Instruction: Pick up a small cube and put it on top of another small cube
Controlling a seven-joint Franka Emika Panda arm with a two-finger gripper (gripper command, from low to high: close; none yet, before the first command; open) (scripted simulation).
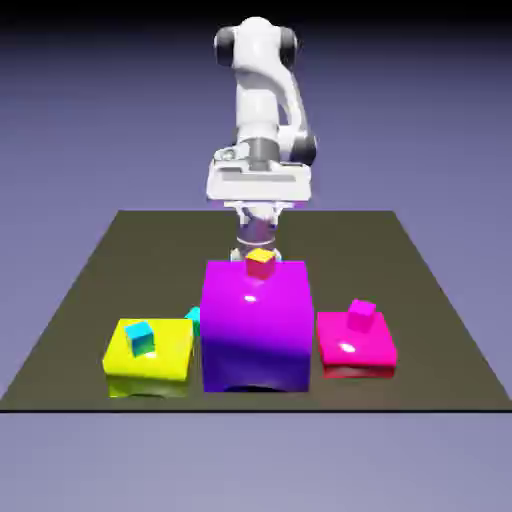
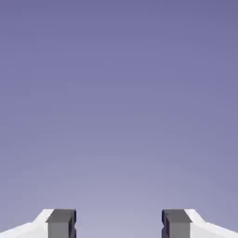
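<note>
Claw (image 2: 119,225) gapes wide, holding nothing (no writing readable); cyan cube (image 1: 140,338) tops yellow block (image 1: 150,360).

Big purple block (image 1: 255,325) looked glossy, smooth, soft highlights across top and front. Yellow block (image 1: 150,358) and magenta block (image 1: 356,347) equally glossy, plastic-like, bright glints on upper faces. Small cyan cube (image 1: 140,338), tiny yellow cube (image 1: 260,262), tiny magenta cube (image 1: 361,315) plain, flat-shaded, less sheen. Surface (image 1: 90,290) was dark, matt, no reflections. Arm (image 1: 262,95) white, smooth, satin plastic look, darker grey joints. Claw (image 2: 118,225) tips were matt grey, white smooth shells beside.
</note>
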